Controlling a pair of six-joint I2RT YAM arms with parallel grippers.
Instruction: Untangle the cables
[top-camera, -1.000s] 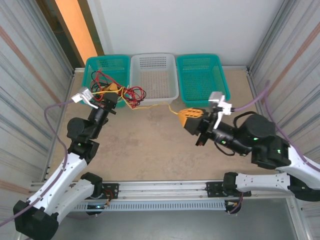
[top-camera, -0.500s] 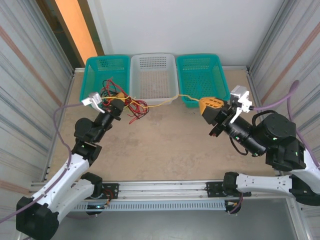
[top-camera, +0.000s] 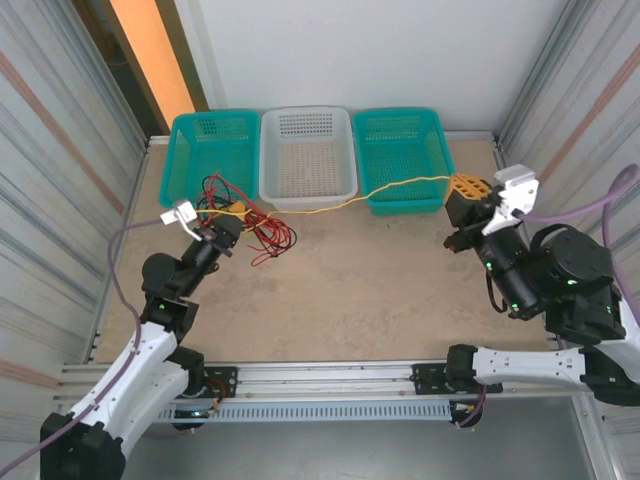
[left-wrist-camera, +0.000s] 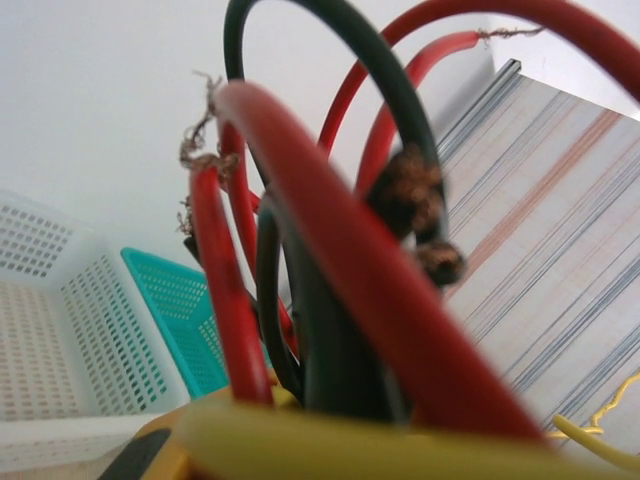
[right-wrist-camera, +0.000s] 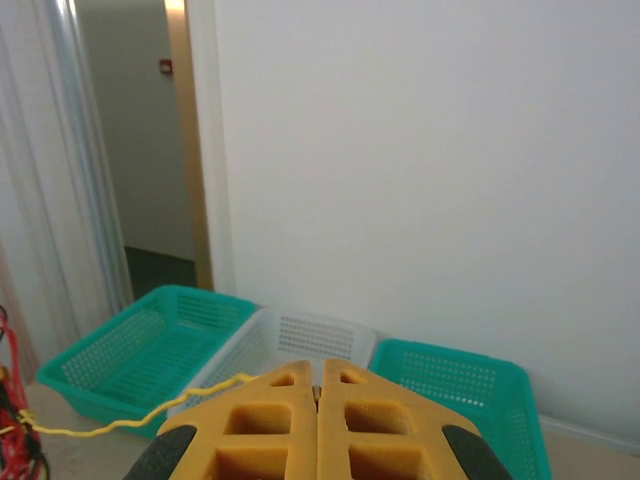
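Cables: a tangle (top-camera: 258, 222) of red and black loops sits left of centre in the top view, held up by the left gripper in front of the baskets; frayed copper ends show on the red strands (left-wrist-camera: 215, 230)
Yellow cable: one strand (top-camera: 320, 208) runs from the tangle across to the right gripper, gently curved
Right gripper: (top-camera: 464, 188) pads pressed together, pinching the yellow cable; the strand (right-wrist-camera: 110, 424) trails to the lower left
Left gripper: (top-camera: 222, 228) sits at the tangle; its jaws are clamped on the cables
Handling: light, limp, smooth-jacketed, likely to snag at crossings; the bare ends are fragile
Where to hold: on the insulation near an end; anchor the knot itself
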